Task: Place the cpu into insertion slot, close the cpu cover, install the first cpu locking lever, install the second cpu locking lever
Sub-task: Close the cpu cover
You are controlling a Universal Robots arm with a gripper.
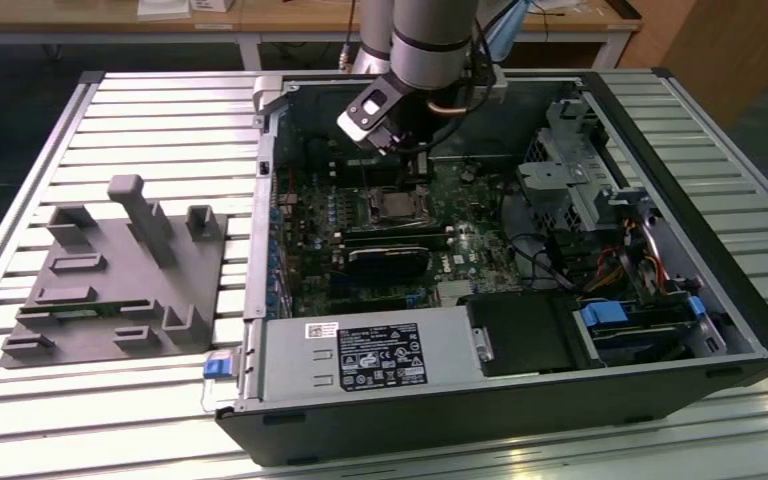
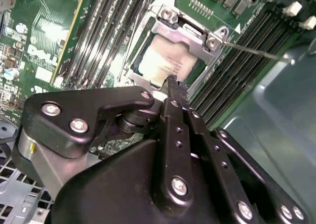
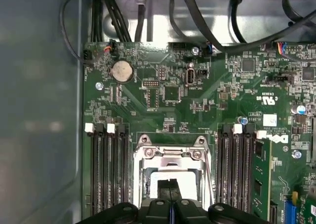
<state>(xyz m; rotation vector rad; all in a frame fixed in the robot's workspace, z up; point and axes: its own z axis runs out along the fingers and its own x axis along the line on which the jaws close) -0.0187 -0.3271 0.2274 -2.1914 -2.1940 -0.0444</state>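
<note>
The chip (image 2: pixel 170 61) sat in the socket (image 1: pixel 391 205), pale face up, showing through the window of the metal cover (image 2: pixel 190 33), which appeared folded down over it. Judgement: a light, stiff, flat plate with a smooth face that is likely slippery and fragile contacts underneath. Best held by two opposite edges, never pressed on the middle. The claw (image 2: pixel 172 80) had its fingers pressed together, pinching nothing, tip just over the cover's edge. A thin locking lever (image 2: pixel 256 52) stuck out free from the cover's corner, unlatched. Memory slots (image 2: pixel 108 31) flanked the socket. In the exterior view the socket lay at 6 o'clock from the claw, inside the open computer case (image 1: pixel 491 420). A grey fixture (image 1: pixel 117 280) stood at 9 o'clock on the table (image 1: pixel 157 100).
</note>
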